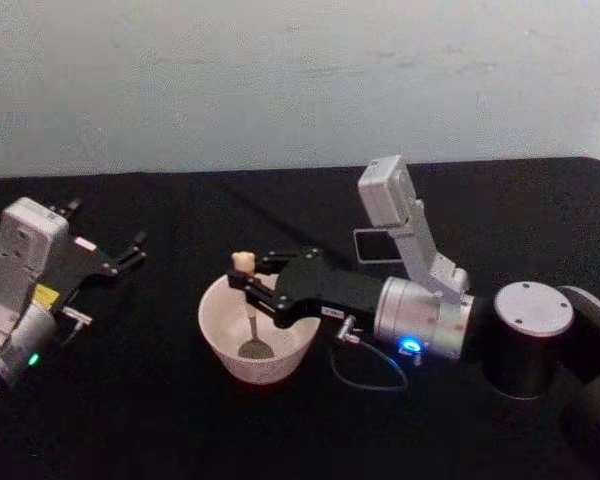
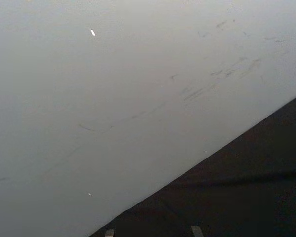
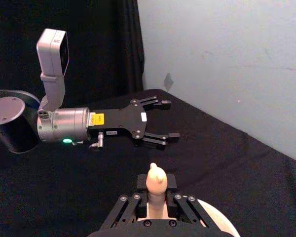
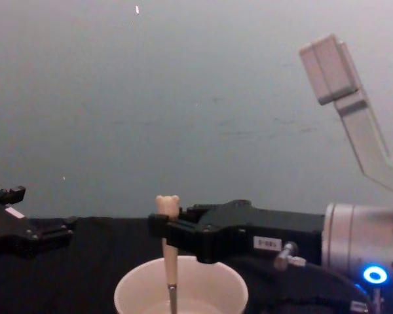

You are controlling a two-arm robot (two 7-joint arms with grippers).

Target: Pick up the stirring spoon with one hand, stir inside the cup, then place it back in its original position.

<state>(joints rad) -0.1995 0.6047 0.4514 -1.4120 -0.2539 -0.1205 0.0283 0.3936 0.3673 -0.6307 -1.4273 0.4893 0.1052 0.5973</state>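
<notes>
Over the cup (image 1: pixel 228 352), right gripper (image 1: pixel 243 281) clamps the stirring spoon (image 1: pixel 251 322), handle half-hidden.

Black table (image 1: pixel 180 420), pale scuffed wall (image 1: pixel 280 80) behind

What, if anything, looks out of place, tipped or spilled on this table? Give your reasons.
Nothing stands out. The cup stands upright on the black table, with no spill around it. The right gripper holds the stirring spoon upright, its bowl down inside the cup. The left gripper rests open, off to the left.
</notes>
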